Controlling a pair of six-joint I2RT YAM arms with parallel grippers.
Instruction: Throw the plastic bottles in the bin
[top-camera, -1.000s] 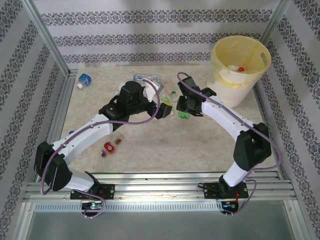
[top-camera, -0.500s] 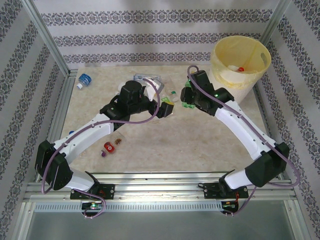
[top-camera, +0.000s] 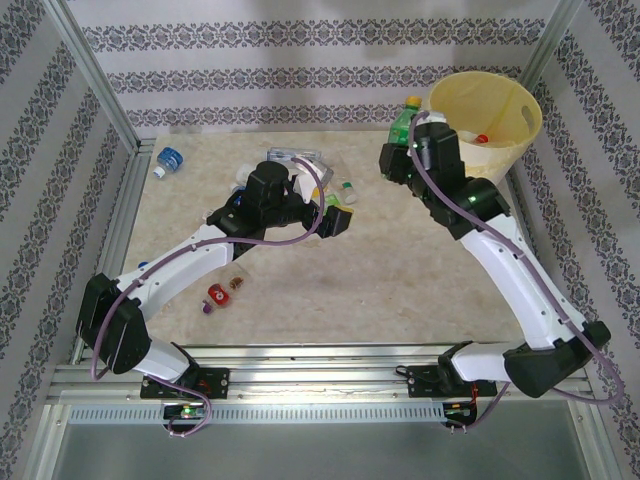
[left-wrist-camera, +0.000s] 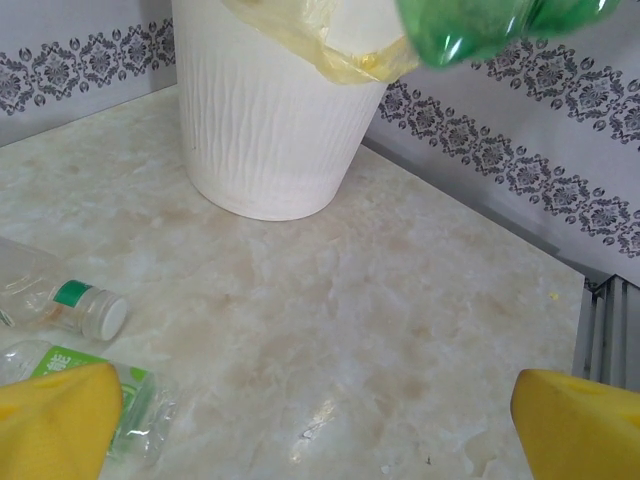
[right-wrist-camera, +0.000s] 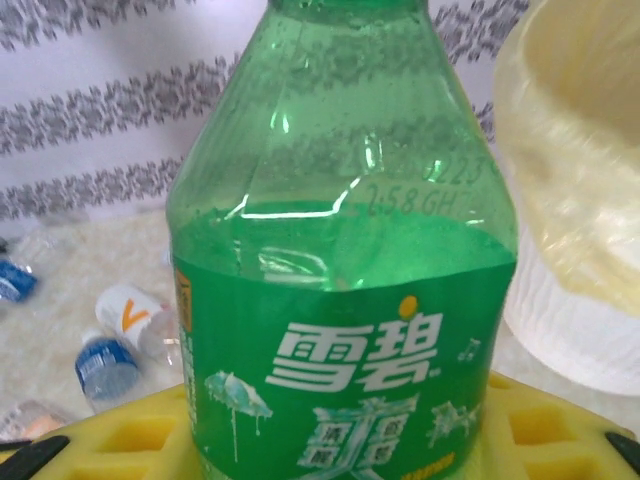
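Right arm (top-camera: 510, 265) has swung up and away from the middle of the surface (top-camera: 400, 290) within the last second and now reaches toward the far right corner. Right jaws are closed on the green bottle (right-wrist-camera: 340, 300), gripping its labelled lower body, with the neck and yellow cap pointing up. The bottle is off the surface, held upright just beside the left rim of the bin (top-camera: 528, 130). As far as the top view shows, it is not yet over the opening. The mid-surface spot where it lay is now bare. Left arm (top-camera: 185, 262) has barely shifted. Left jaws are wide apart and empty, hovering over the cluster at the middle of the far edge. In the left wrist view a white-capped clear bottle (left-wrist-camera: 75, 308) and a second clear bottle (left-wrist-camera: 130, 395) lie by the left finger. Reading: pick done, carry nearly done. What is left for this bottle is a short move right over the rim, then release. The bin already holds at least one red-capped bottle (top-camera: 478, 138). Still loose are a blue-labelled bottle (top-camera: 170, 158) by the far left corner, a red-labelled bottle (top-camera: 215, 294) nearer the near edge on the left, and the far-edge cluster. Risk, as judged: letting go too early drops it outside the rim.
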